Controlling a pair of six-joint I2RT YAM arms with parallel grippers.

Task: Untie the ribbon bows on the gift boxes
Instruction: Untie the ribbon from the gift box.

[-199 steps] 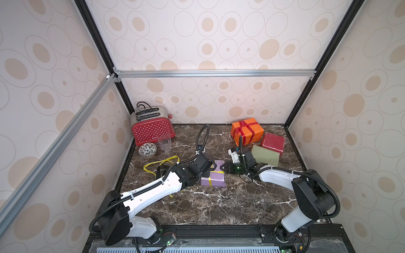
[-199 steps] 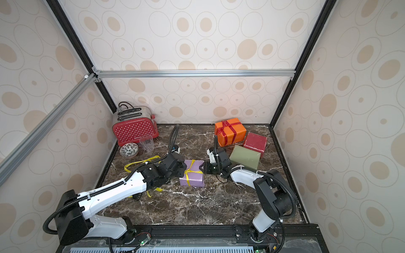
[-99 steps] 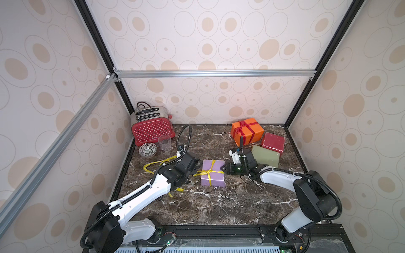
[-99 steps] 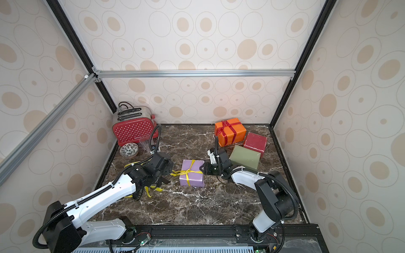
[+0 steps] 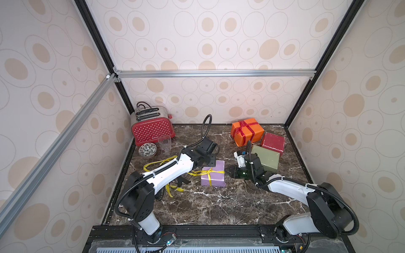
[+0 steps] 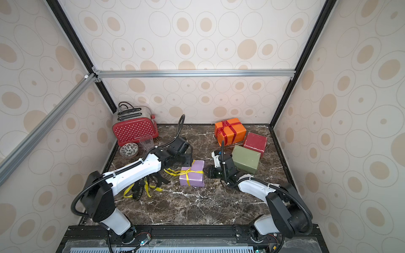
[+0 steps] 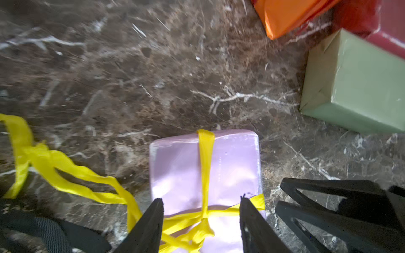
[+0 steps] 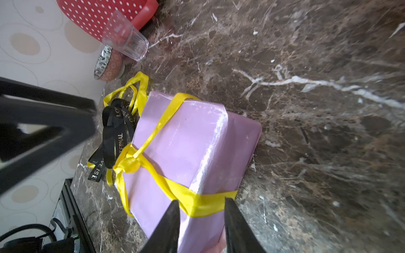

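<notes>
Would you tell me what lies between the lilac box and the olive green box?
The right gripper lies there, its fingers at the edge of the lilac box, with the green box right beside it; both top views show this.

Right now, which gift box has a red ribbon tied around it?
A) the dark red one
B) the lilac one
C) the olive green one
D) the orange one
D: in both top views the red ribbon crosses the orange box at the back of the table.
</notes>
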